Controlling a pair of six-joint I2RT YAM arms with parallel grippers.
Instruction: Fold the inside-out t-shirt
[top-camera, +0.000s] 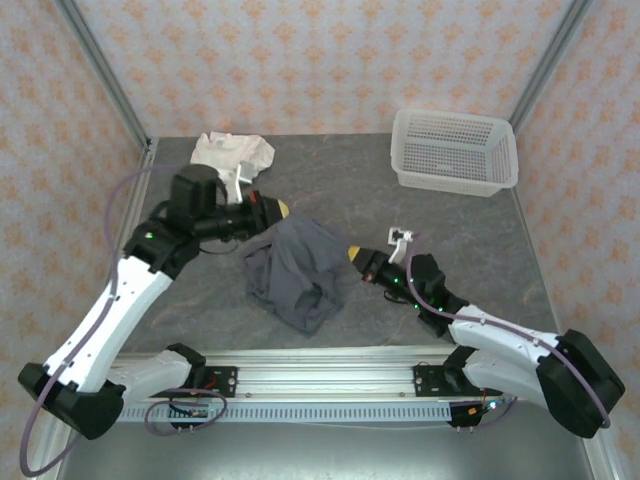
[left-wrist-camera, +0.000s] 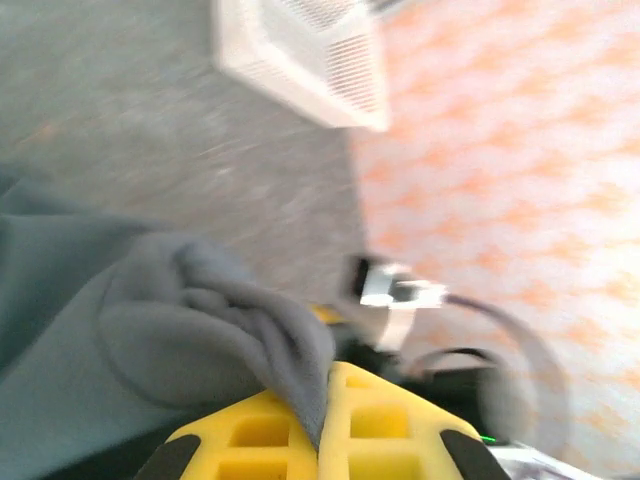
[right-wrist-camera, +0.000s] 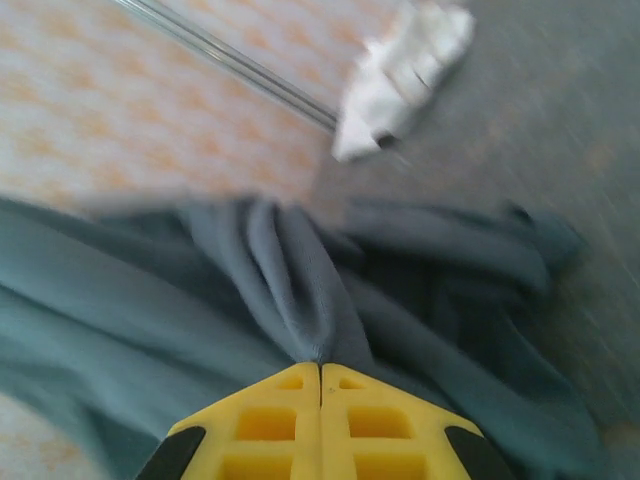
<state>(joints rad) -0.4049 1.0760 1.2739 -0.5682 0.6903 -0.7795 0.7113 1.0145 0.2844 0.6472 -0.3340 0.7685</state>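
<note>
Left gripper (top-camera: 283, 210) is clamped shut on a bunched edge of the inside-out t-shirt (top-camera: 295, 272). In the left wrist view, grey fabric is pinched between the yellow fingers (left-wrist-camera: 380, 425) and bulges up and to the left of them. Right gripper (top-camera: 353, 254) is also clenched on the shirt, at the opposite edge. The right wrist view shows a fold of cloth caught right where the fingertips meet, with the rest fanning out ahead of the jaws. The shirt hangs crumpled between the two grippers, most of it in the air. Cream-white garment (top-camera: 232, 152) lies crumpled just beyond the left gripper, apart from the shirt. White mesh basket (top-camera: 455, 150) is well beyond the right gripper, far side. Both wrist views are blurred.
</note>
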